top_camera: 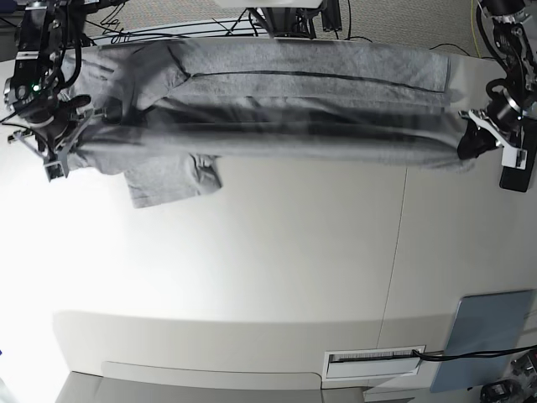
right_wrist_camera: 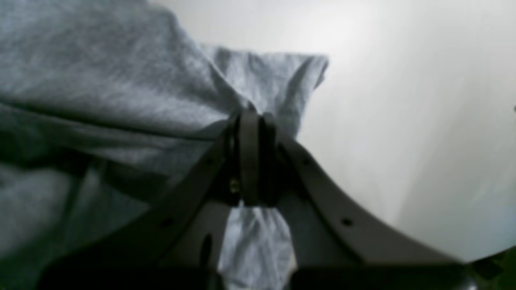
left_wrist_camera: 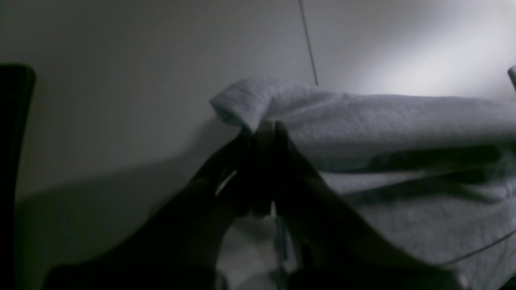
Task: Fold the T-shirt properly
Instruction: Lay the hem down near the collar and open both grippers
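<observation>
The grey T-shirt (top_camera: 285,101) is stretched sideways across the far part of the white table (top_camera: 252,269), its middle blurred, with one sleeve (top_camera: 168,180) hanging toward the front at left. On the base view's right, my left gripper (top_camera: 471,141) is shut on one end of the cloth. In the left wrist view its jaws (left_wrist_camera: 264,125) pinch a rolled edge of the T-shirt (left_wrist_camera: 403,129). On the base view's left, my right gripper (top_camera: 69,138) is shut on the other end. The right wrist view shows it (right_wrist_camera: 252,114) clamped on bunched T-shirt fabric (right_wrist_camera: 100,88).
A blue-grey flat pad (top_camera: 488,336) lies at the front right corner, beside a white labelled strip (top_camera: 373,361). A seam (top_camera: 396,252) runs front to back across the table. Cables and arm bases (top_camera: 285,17) stand behind the far edge.
</observation>
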You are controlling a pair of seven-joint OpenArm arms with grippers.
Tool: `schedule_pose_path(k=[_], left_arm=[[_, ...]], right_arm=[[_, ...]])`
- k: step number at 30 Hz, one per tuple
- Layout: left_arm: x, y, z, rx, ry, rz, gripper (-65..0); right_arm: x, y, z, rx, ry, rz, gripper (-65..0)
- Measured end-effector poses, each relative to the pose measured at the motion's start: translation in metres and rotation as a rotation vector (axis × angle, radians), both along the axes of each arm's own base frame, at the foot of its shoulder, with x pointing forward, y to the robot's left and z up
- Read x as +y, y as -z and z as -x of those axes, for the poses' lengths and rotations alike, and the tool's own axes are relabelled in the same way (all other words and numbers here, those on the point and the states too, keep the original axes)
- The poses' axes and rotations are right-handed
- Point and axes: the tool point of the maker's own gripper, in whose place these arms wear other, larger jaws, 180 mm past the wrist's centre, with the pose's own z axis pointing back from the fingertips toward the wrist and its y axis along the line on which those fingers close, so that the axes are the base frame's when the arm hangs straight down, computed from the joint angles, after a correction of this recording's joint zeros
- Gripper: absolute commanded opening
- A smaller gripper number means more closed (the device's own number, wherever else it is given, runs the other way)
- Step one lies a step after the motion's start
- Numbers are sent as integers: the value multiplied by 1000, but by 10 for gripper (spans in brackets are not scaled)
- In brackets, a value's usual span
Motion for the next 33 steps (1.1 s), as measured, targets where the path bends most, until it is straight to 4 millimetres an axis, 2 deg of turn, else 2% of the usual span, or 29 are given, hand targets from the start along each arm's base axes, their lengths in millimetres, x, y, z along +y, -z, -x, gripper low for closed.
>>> schedule_pose_path(k=[3, 8, 18, 22, 23, 26, 28, 33], left_arm=[[0, 6, 9, 25, 0, 0, -650], [-1, 12, 20, 49, 6, 3, -650], [-1, 25, 34, 128, 26, -26, -650], [1, 29, 38, 148, 32, -47, -650], [1, 28, 37, 146, 31, -46, -610], [3, 29, 38, 152, 26, -52, -439], [4, 30, 38, 156, 18, -56, -369], [4, 30, 38, 156, 19, -55, -356]], right_arm=[[-4, 7, 12, 33, 4, 23, -650], [-21, 9, 26, 58, 64, 105, -650], [-23, 20, 46, 139, 78, 112, -650], [-23, 20, 46, 137, 78, 112, -650], [-23, 19, 46, 137, 78, 112, -637], [-24, 17, 42, 113, 69, 121, -517], [-22, 16, 39, 104, 37, 126, -472], [-16, 17, 37, 104, 23, 84, -467]])
